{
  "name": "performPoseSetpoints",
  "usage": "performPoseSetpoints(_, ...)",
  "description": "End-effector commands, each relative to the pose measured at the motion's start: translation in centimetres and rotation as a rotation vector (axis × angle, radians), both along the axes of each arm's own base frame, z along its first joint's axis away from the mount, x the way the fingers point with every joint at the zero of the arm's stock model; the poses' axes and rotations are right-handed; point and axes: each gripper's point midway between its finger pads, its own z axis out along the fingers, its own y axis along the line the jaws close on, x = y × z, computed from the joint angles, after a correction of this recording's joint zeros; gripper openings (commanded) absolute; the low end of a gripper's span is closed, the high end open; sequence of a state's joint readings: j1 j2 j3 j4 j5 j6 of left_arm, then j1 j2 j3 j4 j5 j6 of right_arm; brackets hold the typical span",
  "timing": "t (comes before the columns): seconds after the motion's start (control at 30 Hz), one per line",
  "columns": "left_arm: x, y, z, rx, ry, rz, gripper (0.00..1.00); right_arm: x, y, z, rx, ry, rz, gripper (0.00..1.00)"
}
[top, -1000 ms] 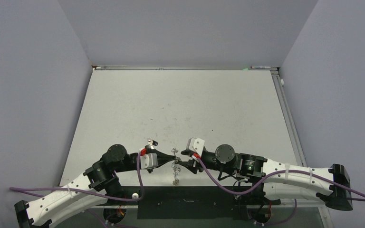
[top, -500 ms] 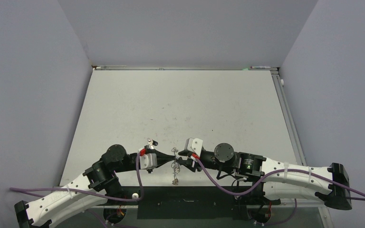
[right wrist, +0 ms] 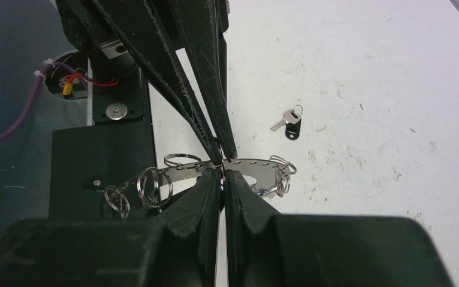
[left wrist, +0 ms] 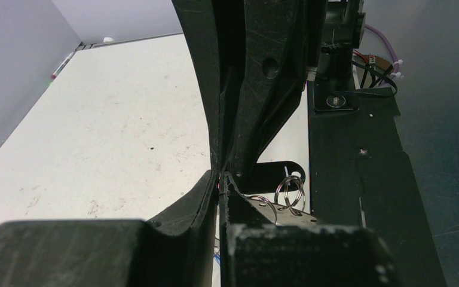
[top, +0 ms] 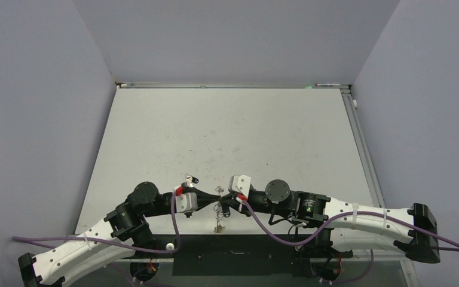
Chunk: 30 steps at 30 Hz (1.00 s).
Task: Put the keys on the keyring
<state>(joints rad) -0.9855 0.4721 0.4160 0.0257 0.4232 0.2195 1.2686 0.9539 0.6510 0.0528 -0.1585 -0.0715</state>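
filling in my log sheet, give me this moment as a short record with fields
left hand: shut on the keyring at its rim
right hand: shut on a black-headed key at the same rim, tip to tip with the left hand
keyring: between both hands, wire loops along its edge
loose key: black head, flat on the table, apart from the keyring

keyring (right wrist: 248, 162) — flat silver band, wire loops round rim, edge-on, off the desk (right wrist: 364, 89); black-headed key (right wrist: 288, 124) flat on desk nearby
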Motion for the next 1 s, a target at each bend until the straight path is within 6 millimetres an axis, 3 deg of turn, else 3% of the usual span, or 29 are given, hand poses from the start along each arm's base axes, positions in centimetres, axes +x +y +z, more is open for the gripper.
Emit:
performPoseSetpoints(0.0,-0.2,-0.1,3.5,-0.097,-0.051,-0.014,0.0,0.5,0.6,3.9,0.103,-0.049,0.004,0.05)
performPoseSetpoints(0.13,-0.2,0.0,3.5,-0.096,-0.056,-0.012,0.02,0.5,0.3,4.3,0.082,-0.056,0.005,0.05)
performPoseSetpoints(0.27,-0.2,0.1,3.6,-0.098,-0.068,-0.008,0.22,0.7,-0.2,4.6,0.034,-0.058,-0.008,0.05)
performPoseSetpoints(0.43,-0.2,0.3,3.7,-0.1,-0.079,-0.004,0.32,0.7,-0.6,5.0,-0.006,-0.059,-0.013,0.05)
performPoseSetpoints(0.97,-0.7,-0.3,3.3,0.139,-0.038,-0.072,0.31,0.5,-0.9,5.3,-0.248,-0.07,0.017,0.05)
